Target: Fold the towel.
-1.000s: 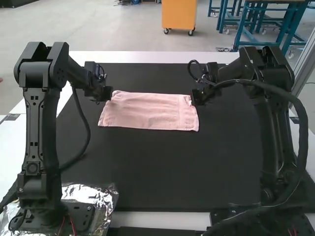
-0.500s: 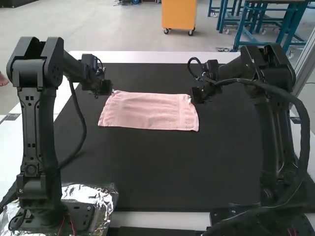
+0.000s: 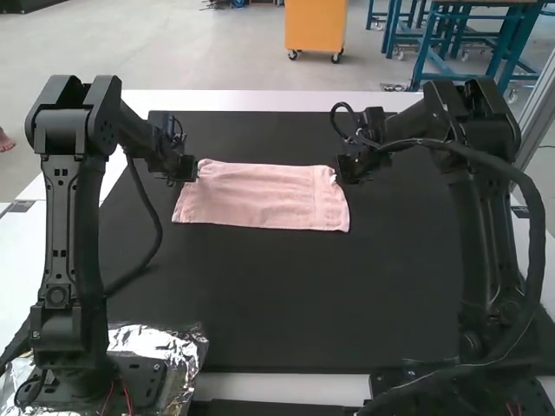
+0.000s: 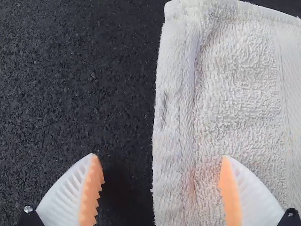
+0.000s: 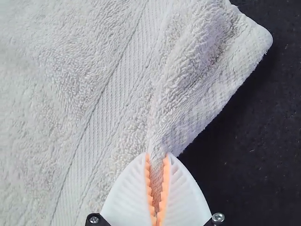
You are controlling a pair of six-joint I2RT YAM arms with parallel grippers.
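1 black mat (image 3: pixel 277 295) comes nearest; on it lies the towel (image 3: pixel 264 196), long axis running side to side. Toward its far corners, the left gripper (image 4: pixel 159 157) stands parted astride the end edge, probably to close next; the right gripper (image 5: pixel 157 155) clenches a pinch of towel.

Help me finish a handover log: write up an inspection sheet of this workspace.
Surface: black mat on a white table.
Job's things: pink towel, lying as a wide rectangle, raised where gripped.
Clutter: crumpled foil around the left arm's base.
Grippers: left hand open, straddling a towel edge; right hand closed on the opposite edge.
Cables: black cable looping beside the left arm, another along the right.
Surroundings: metal post at right.
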